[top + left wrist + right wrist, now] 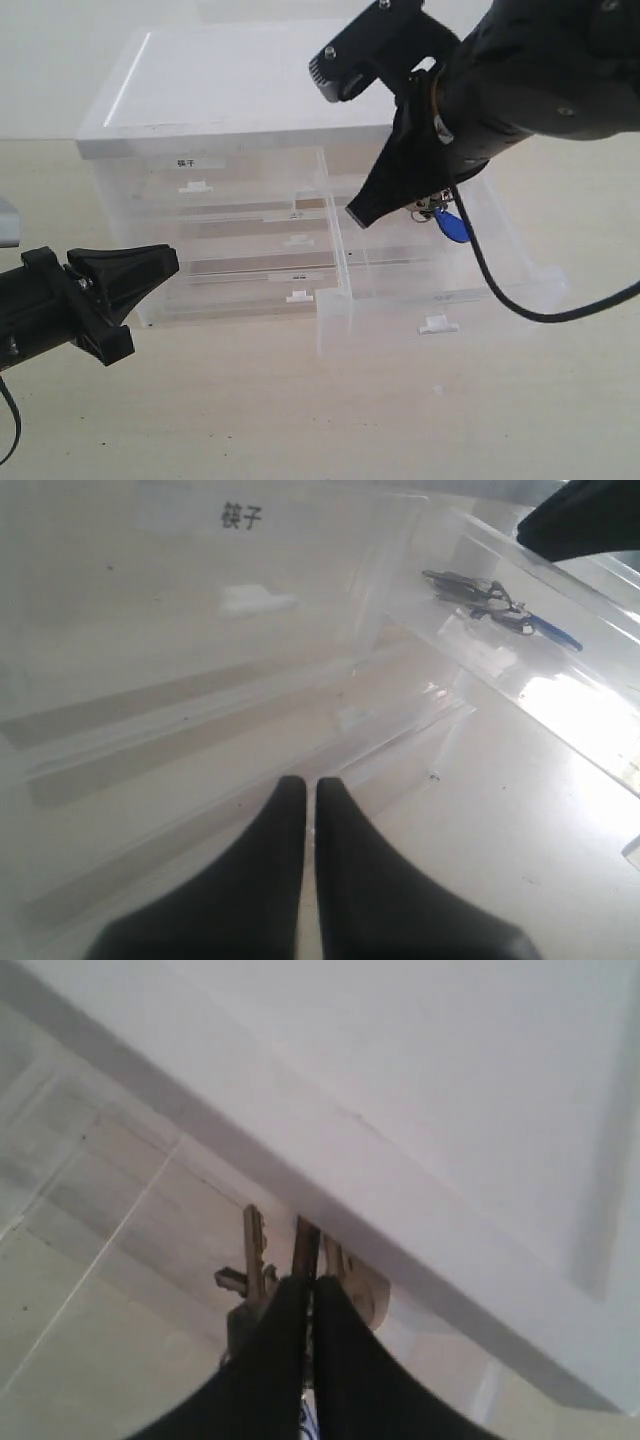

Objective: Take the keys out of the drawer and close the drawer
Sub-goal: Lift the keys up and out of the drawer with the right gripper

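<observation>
Storage unit and contents: surfaces
Drawer and cabinet: translucent glossy plastic, smooth. Keys: grey metal; fob blue plastic. Left gripper: matt black. Tabletop: pale, matt, speckled.

Exterior: elevated, facing cabinet front. Left wrist: low, close. Right wrist: nearest. All share keys.

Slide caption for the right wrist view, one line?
Right gripper shut above the keys, blades showing, white cabinet behind.
</observation>
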Tool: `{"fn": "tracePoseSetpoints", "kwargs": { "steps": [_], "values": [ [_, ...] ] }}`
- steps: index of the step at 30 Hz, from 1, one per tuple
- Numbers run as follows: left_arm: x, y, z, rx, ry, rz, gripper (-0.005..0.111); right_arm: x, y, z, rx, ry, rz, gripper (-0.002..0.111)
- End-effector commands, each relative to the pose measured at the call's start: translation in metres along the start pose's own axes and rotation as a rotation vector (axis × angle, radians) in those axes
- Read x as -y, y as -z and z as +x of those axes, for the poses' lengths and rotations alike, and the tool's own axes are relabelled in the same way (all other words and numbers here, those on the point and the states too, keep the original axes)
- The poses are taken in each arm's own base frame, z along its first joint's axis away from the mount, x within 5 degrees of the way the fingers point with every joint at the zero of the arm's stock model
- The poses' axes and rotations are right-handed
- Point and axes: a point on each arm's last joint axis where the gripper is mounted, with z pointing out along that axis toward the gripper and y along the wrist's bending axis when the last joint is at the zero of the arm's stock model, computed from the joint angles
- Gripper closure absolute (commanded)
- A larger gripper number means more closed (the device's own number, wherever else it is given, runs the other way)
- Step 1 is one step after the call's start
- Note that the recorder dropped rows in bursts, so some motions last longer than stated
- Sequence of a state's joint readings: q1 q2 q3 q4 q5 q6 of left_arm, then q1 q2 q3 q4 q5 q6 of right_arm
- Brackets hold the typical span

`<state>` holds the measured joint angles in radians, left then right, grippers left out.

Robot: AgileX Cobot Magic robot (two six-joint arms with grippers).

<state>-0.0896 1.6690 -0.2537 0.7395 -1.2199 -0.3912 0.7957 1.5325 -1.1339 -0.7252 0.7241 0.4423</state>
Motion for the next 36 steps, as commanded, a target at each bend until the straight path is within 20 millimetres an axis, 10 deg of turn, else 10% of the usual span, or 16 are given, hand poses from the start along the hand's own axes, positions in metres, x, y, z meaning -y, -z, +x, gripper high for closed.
{"fn": "tracePoseSetpoints", "kwargs": {
  "steps": [1, 18, 36],
  "values": [
    [0.0, -0.001, 0.0, -0.001, 0.008, 0.008, 0.102, 0.001, -0.018, 0.014, -0.072, -0.001, 0.017, 0.108],
    [0.0, -0.001, 0.0, -0.002, 0.008, 0.01, 0.102, -0.045, 0.013, 0.023, -0.028, 0.066, -0.172, 0.108],
    [0.0, -0.001, 0.0, -0.002, 0.008, 0.01, 0.102, -0.003, 0.001, 0.024, -0.01, -0.118, -0.028, 0.097]
  ]
}}
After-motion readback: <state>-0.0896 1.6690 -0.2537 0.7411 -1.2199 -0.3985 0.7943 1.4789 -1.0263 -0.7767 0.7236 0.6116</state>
